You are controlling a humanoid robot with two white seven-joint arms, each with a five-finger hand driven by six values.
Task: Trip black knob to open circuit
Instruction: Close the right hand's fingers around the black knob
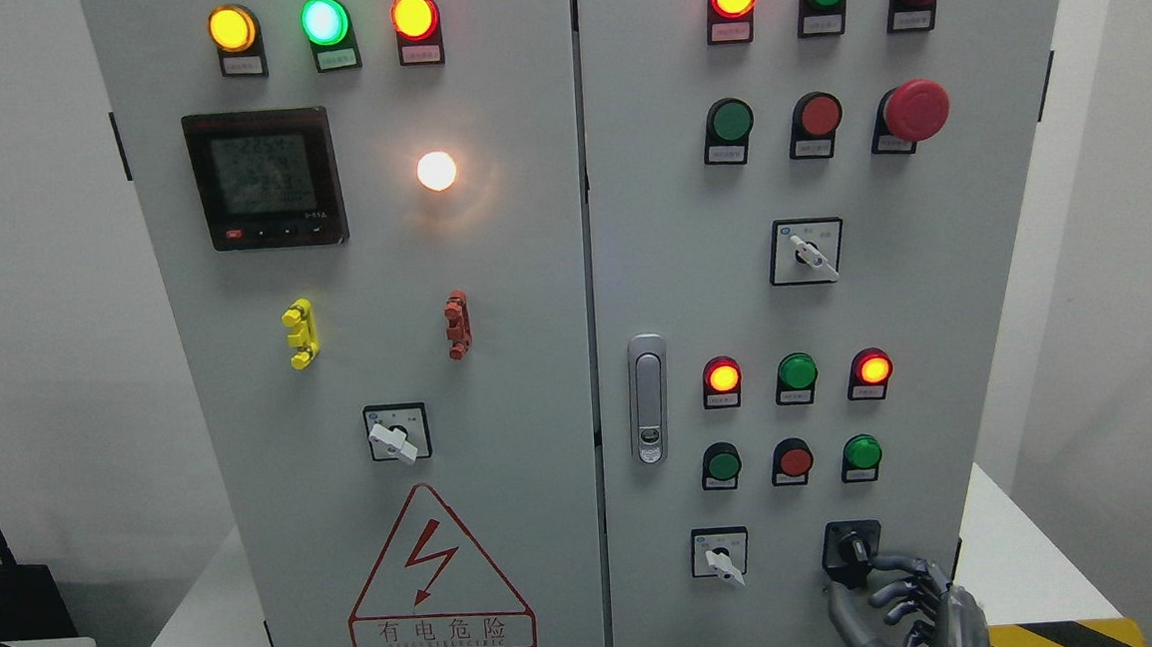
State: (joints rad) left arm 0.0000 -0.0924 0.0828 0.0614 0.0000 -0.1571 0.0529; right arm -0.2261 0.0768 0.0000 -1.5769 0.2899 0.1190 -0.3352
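Note:
The black knob [853,549] sits on a black square plate at the bottom right of the right cabinet door [933,272]. Its handle points up and slightly left. My right hand [857,580] comes up from the bottom edge just below and to the right of it. The index fingertip [879,562] touches the plate's right edge and the thumb [838,610] stands under the plate. The fingers are loosely bent and apart, and the knob shows whole between and above them, not clasped. No left arm shows.
A white selector switch [720,557] is left of the black knob. Above are green and red push buttons [792,460] and lit indicator lamps [722,378]. A door latch [648,399] is at the door's left edge. The red mushroom stop button [915,110] is high up.

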